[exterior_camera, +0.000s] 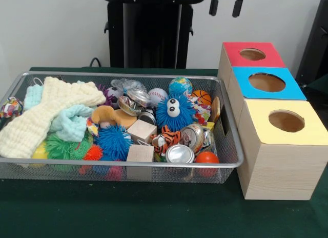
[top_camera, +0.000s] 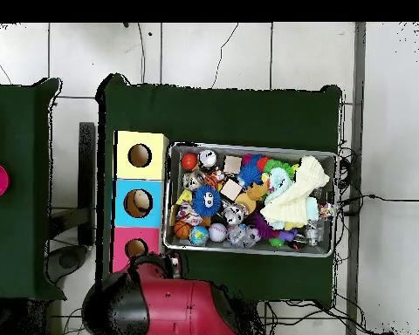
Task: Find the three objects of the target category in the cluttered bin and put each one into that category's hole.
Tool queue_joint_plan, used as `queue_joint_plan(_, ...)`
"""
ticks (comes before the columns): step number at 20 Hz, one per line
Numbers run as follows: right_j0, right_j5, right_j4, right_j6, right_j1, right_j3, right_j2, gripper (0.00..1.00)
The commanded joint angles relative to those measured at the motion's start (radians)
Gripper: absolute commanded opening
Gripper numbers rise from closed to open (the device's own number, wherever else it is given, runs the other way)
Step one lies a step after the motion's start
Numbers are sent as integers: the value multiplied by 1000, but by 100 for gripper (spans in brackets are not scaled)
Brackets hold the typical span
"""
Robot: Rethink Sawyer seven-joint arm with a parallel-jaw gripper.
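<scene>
Two gripper fingers high above bin, apart.

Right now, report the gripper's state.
Gripper: drawn back at the top edge of the front view, two fingertips apart, open, holding nothing, well above the bin.

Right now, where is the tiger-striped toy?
In the front view the tiger-striped toy lies in the bin, right of centre near the front rim, between a wooden cube and crushed cans.

Cluttered wire bin on green table, three boxes beside it, red-topped box's hole nearest robot arm
</scene>
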Motion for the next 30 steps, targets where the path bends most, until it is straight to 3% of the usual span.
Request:
queue_joint_plan(1,-17,-76,10,261,69,-55,-55,100)
queue_joint_plan(7,-87,-67,46,218,110,-71,-22,100)
queue_joint_plan(14,-154,-142,40,196,176,-88,21,100)
queue_joint_plan(21,-202,-142,50,182,246,-156,42,100)
queue_joint_plan(30,-242,-79,47,152,236,-208,51,100)
